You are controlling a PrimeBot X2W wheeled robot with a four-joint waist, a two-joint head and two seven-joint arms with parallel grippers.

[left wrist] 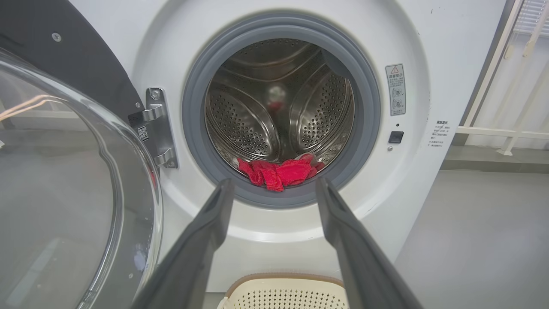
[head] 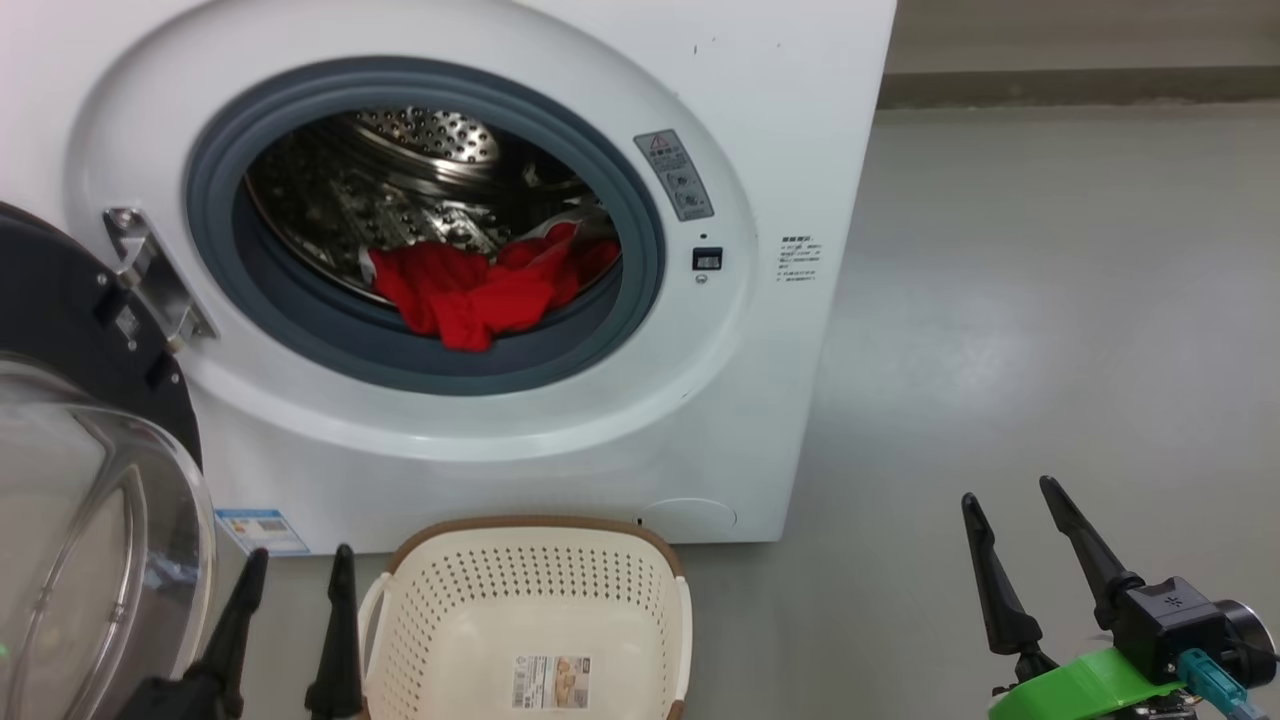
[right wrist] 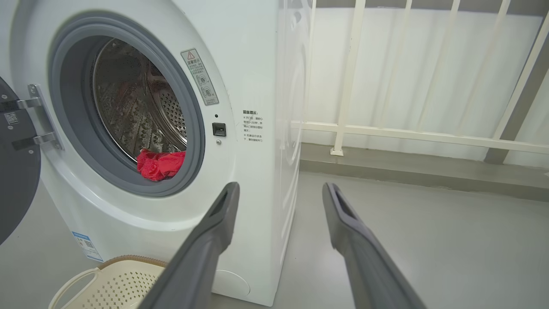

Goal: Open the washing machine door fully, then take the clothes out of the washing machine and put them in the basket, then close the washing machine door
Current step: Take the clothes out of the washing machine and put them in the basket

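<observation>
**Head view: door swung open, red clothes at the mouth of the drum**

The washing machine stands with its door swung out to the left on its hinge; the red clothes lie heaped at the front lip of the steel drum, spilling onto the grey rubber ring; the left end effector hangs low, below and left of the heap and well apart from it, fingers spread wide and holding nothing, just beside the basket on its left; in the left wrist view the heap shows beyond and between those two fingers; the right end effector is off to the right, past the machine's corner, likewise spread wide and empty, well apart from the clothes.

The basket sits on the floor just in front of the machine, a paper label on its bottom; the floor is smooth and grey; beyond the machine's side a white railing runs along a pale backdrop.
</observation>
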